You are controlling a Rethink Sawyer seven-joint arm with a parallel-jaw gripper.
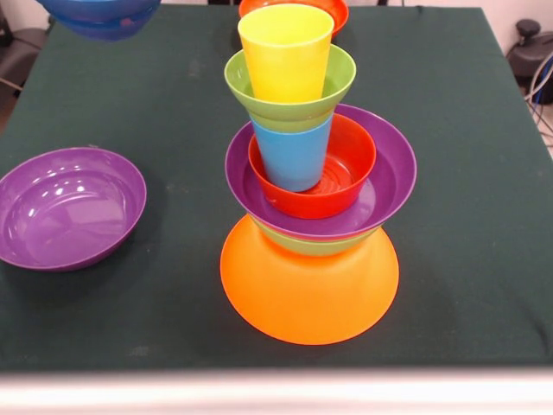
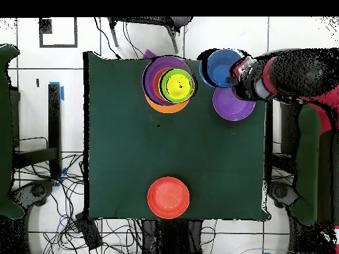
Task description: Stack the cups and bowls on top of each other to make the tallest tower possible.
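The tower (image 1: pixel 309 199) stands near the table edge closest to the front camera, on the big upturned orange bowl (image 1: pixel 308 290). Upward it carries a green bowl, a purple bowl (image 1: pixel 387 177), a red-orange bowl (image 1: pixel 346 169), the light blue cup (image 1: pixel 292 156), a second green bowl (image 1: pixel 289 99) and the yellow cup (image 1: pixel 286 52) on top. It also shows in the overhead view (image 2: pixel 169 84). The small dark blue bowl (image 1: pixel 99 17) hangs in the air above the table's near edge. In the overhead view my gripper (image 2: pixel 236 71) is at the rim of this bowl (image 2: pixel 218 66) and holds it up. The gripper is out of the front view.
A loose purple bowl (image 1: pixel 69 207) lies open side up on the dark green tablecloth (image 1: pixel 467 216), beside the tower; it shows under my arm in the overhead view (image 2: pixel 232 106). A red-orange bowl (image 2: pixel 168 197) lies near the table edge opposite the front camera, partly hidden behind the yellow cup in the front view (image 1: pixel 341 10).
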